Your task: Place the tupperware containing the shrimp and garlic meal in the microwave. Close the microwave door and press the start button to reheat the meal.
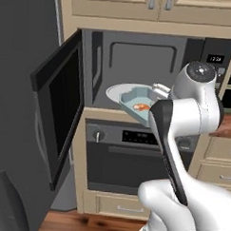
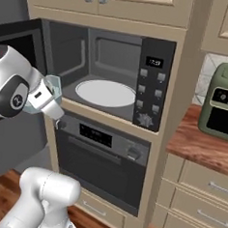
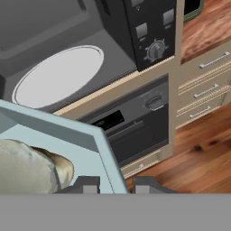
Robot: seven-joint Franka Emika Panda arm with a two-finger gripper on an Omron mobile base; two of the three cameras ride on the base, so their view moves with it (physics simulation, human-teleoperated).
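- Closest to the hand camera is the pale blue-teal tupperware (image 3: 67,140), so near that it spills off the left and lower edges, with one slanted wall running down between the two dark finger tips.
- The gripper (image 3: 116,184) is closed on that wall: one finger tip sits inside the container and the other outside, pinching the rim.
- Inside the container, just behind the finger tips, lies a whitish lump of the shrimp and garlic meal (image 3: 31,169); in the left base view an orange piece shows on the container floor.
- The relation that matters: the white turntable plate (image 3: 61,74) lies ahead of the gripper and a little below it, inside the open microwave (image 2: 110,62). The container hangs at the front lip of the cavity, low and to the hinge side, so I judge it must go forward and then down to land on the plate.
- The microwave door (image 1: 58,117) stands swung wide on the far side of the container from the button panel (image 2: 151,92).
- Hard to make out: in the left base view the arm covers the gripper and the container's near end; the right base view catches only a corner of it past the wrist, so how much already overlaps the plate cannot be told.
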